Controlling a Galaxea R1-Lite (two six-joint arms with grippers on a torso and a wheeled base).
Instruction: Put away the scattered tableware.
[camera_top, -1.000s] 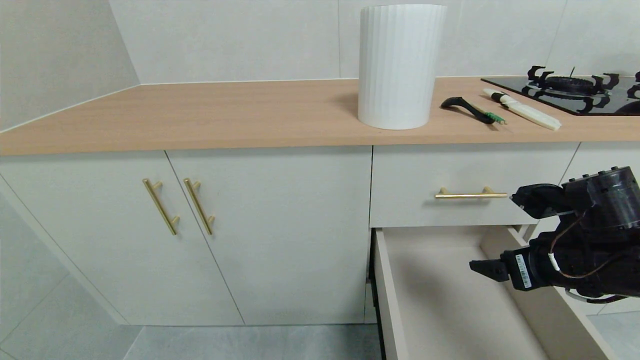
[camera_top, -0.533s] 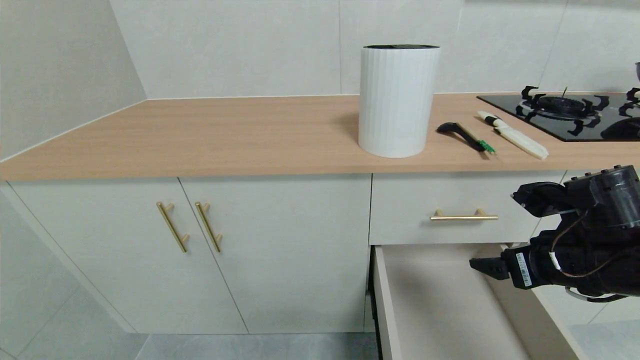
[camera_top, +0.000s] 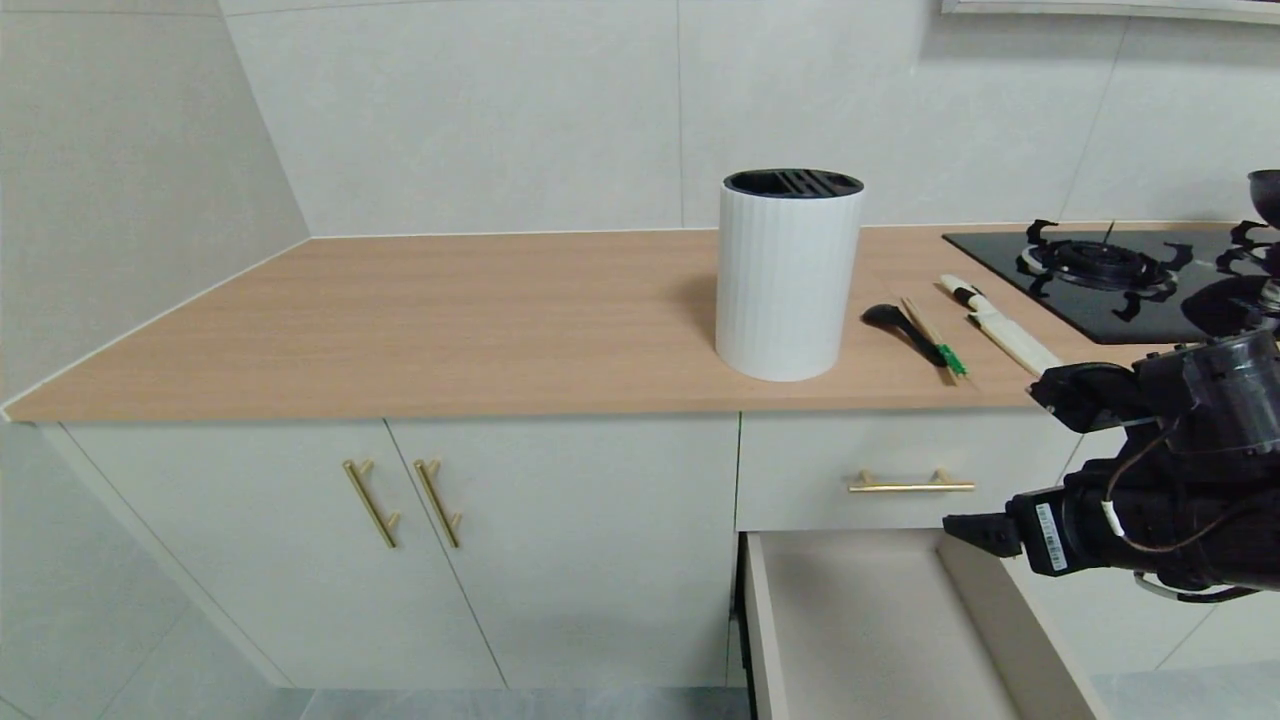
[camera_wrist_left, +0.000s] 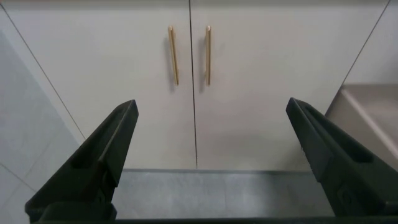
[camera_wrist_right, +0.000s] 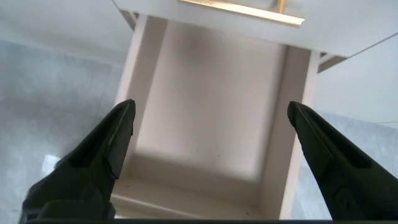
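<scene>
On the wooden counter (camera_top: 450, 330), a black spoon (camera_top: 893, 322), chopsticks (camera_top: 935, 345) with a green end and a white-bladed knife (camera_top: 1003, 328) lie just right of a white ribbed holder (camera_top: 790, 275) with a black slotted top. Below them a drawer (camera_top: 765, 620) stands pulled out and empty. My right gripper (camera_top: 1020, 465) hangs open above the drawer's right side, level with the closed upper drawer front. From the right wrist, the right gripper (camera_wrist_right: 209, 112) looks down into the drawer (camera_wrist_right: 134, 74). My left gripper (camera_wrist_left: 209, 109) is open, low, facing the cabinet doors (camera_wrist_left: 193, 99).
A black gas hob (camera_top: 1110, 275) occupies the counter's right end. The closed upper drawer has a gold handle (camera_top: 910, 486). Two gold handles (camera_top: 400, 500) mark the double doors on the left. The left half of the counter is bare wood. The floor is grey tile.
The head camera has risen, so counter, cabinets and drawer sit lower in the picture. The right gripper stands at the same height as before, still open.
</scene>
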